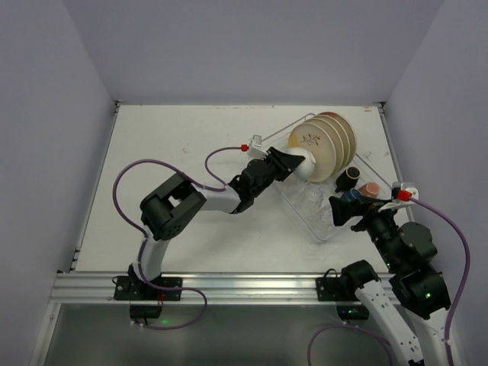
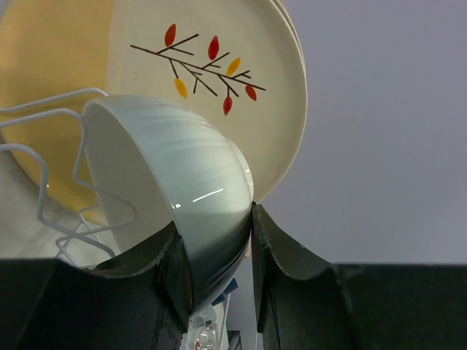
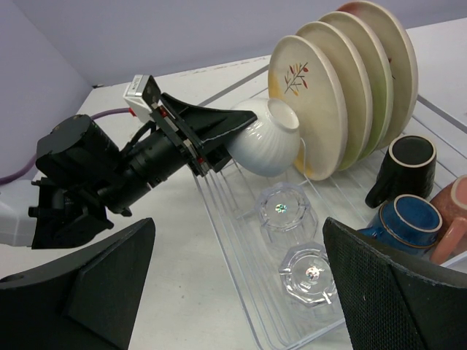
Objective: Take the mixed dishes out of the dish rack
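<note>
My left gripper (image 1: 296, 163) is shut on the small white bowl (image 1: 310, 168), held tilted at the dish rack's (image 1: 322, 231) left side, against the front cream plate (image 1: 315, 142). In the left wrist view the fingers (image 2: 273, 248) clamp the bowl's (image 2: 168, 175) wall, with the sprig-marked plate (image 2: 219, 73) behind. The right wrist view shows the bowl (image 3: 266, 142), several upright plates (image 3: 343, 87), two clear upturned glasses (image 3: 286, 211) (image 3: 310, 273), and black (image 3: 405, 168), blue (image 3: 408, 219) and salmon (image 3: 452, 211) cups. My right gripper (image 1: 347, 207) is open and empty above the rack's near end.
The rack's wire prongs (image 2: 44, 175) loop beside the bowl. The rack's left rim (image 3: 219, 211) runs close under the left gripper. The left arm (image 1: 213, 200) stretches across the white table (image 1: 175, 145). Walls enclose the table on three sides.
</note>
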`<state>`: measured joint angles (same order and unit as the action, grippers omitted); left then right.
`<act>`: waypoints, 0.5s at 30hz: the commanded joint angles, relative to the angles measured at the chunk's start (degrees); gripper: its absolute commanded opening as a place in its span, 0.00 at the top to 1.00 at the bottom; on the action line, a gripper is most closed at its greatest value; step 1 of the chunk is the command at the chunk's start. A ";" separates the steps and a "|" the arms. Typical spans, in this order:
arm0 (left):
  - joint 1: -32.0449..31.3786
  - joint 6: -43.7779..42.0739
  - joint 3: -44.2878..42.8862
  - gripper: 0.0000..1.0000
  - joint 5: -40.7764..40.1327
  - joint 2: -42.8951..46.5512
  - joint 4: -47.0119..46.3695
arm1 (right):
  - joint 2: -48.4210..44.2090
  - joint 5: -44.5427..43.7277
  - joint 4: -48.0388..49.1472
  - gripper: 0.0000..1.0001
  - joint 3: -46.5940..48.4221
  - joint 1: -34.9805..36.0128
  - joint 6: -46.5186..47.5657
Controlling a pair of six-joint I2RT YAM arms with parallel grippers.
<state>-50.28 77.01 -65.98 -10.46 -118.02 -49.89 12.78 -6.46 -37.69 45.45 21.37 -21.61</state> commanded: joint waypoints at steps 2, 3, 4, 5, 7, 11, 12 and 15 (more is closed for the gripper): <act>1.59 -6.26 -1.43 1.00 -2.99 4.99 -5.13 | -0.03 -0.22 1.48 0.01 -0.28 -0.01 0.60; 1.59 -6.61 -1.52 1.00 -2.90 4.99 -5.39 | -0.29 -0.22 1.48 0.01 -0.36 -0.01 0.60; 1.68 -6.79 -1.79 1.00 -2.90 4.99 -5.31 | -0.29 -0.22 1.48 0.01 -0.36 -0.01 0.60; 1.68 -7.05 -2.05 1.00 -2.90 4.99 -5.22 | -0.38 -0.31 1.57 0.01 -0.36 -0.01 0.69; 1.68 -7.14 -1.97 1.00 -3.16 5.16 -5.48 | -0.21 -0.31 1.48 0.01 -0.36 -0.01 0.60; 1.68 -6.96 -2.49 1.00 -3.25 4.90 -5.83 | -0.21 -0.31 1.39 0.01 -0.28 -0.01 0.60; 1.68 -6.79 -2.84 1.00 -2.90 4.73 -6.18 | -0.29 -0.31 1.31 0.01 -0.28 -0.01 0.60; 1.68 -6.18 -3.37 1.00 -2.46 4.46 -6.45 | -0.38 -0.31 1.31 0.01 -0.28 -0.01 0.60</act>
<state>-50.28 74.26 -66.30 -9.72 -117.71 -50.11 12.71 -6.46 -37.69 45.39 21.37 -21.61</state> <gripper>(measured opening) 0.342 0.990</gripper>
